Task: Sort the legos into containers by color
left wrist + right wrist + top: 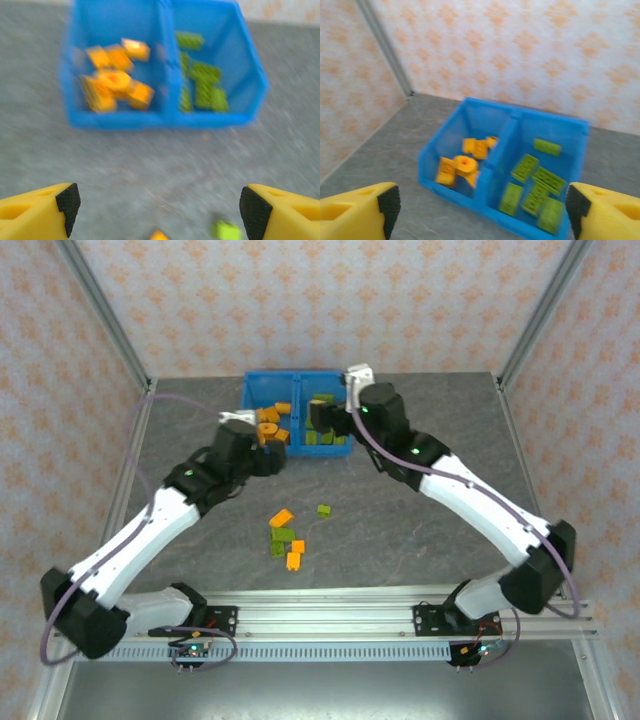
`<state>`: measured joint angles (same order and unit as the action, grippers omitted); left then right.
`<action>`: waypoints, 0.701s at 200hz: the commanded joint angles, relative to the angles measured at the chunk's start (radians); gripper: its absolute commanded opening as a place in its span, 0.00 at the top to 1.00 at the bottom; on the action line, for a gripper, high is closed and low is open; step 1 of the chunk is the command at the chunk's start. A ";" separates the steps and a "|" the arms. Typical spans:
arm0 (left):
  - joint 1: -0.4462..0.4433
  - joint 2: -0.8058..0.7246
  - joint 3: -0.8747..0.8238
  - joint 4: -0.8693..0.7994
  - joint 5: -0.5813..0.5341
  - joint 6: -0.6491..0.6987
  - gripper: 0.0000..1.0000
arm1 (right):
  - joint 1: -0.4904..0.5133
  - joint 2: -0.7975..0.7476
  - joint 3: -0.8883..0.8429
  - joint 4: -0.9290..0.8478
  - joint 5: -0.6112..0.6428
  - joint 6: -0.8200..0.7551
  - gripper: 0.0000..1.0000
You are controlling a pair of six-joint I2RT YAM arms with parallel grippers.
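I am viewing the left gripper [160,205] first: its jaws are standing spread wide, pinching nothing. The right gripper [483,206] is likewise standing spread and empty, facing the containers [262,385]. On the table [430,530], on the near side of the tray, I am counting about six loose legos [285,537], orange and green mixed, awaiting sorting. Farther out, the left bin [470,120] is holding orange bricks [445,175] only, including a round piece [465,162]. The right bin [555,130] is holding green bricks [535,182] only. I am judging the task well advanced, with the loose cluster left to collect.
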<state>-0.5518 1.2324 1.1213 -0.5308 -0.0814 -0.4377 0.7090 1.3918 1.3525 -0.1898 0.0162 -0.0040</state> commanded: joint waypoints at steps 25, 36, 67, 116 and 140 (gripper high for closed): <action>-0.194 0.386 0.159 -0.105 0.066 -0.137 0.14 | -0.083 -0.196 -0.244 -0.057 -0.027 0.052 0.00; -0.200 0.464 0.187 -0.108 0.106 -0.115 0.15 | -0.094 -0.226 -0.285 -0.065 -0.116 0.030 0.01; -0.199 0.581 0.217 -0.127 0.151 -0.102 0.16 | -0.100 -0.254 -0.308 -0.185 -0.188 -0.029 0.01; -0.200 0.655 0.182 -0.072 0.206 -0.102 0.20 | -0.099 -0.293 -0.341 -0.224 -0.109 -0.057 0.01; -0.200 0.659 0.156 -0.041 0.232 -0.114 0.33 | -0.099 -0.292 -0.346 -0.223 -0.081 -0.055 0.01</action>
<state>-0.7570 1.8862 1.2987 -0.6079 0.1104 -0.5373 0.6060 1.1168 1.0222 -0.3977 -0.1062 -0.0433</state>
